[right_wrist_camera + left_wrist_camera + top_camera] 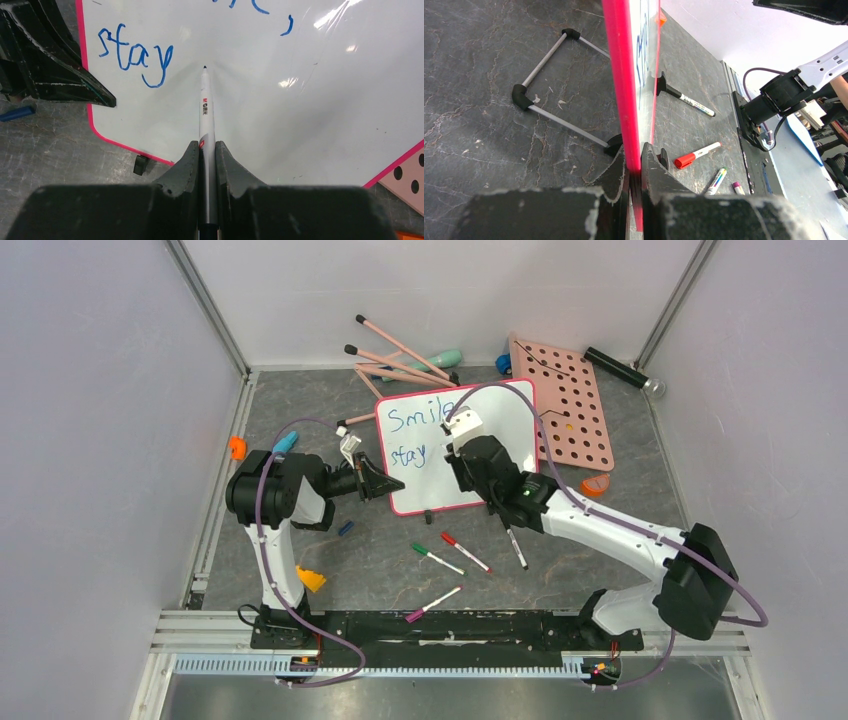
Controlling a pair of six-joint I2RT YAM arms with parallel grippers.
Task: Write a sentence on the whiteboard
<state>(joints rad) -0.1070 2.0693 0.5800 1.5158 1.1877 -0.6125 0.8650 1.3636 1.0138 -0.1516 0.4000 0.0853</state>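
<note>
The whiteboard (498,405) with its pink-red rim stands propped in the middle of the table. It carries blue writing: "Smile," (420,418) above "stay" (408,454). My left gripper (383,485) is shut on the board's left edge; in the left wrist view its jaws (634,156) pinch the pink rim (620,75). My right gripper (458,452) hovers over the board's middle, shut on a silver marker (206,110). The marker's tip sits at the board surface just right of "stay" (132,55). I cannot tell whether it touches.
A pink pegboard (567,410) lies right of the board, and pink sticks (400,355) lie behind it. Loose markers lie in front: green (437,558), red (466,552), black (516,545), purple (432,604). A wire stand frame (546,57) is behind the board.
</note>
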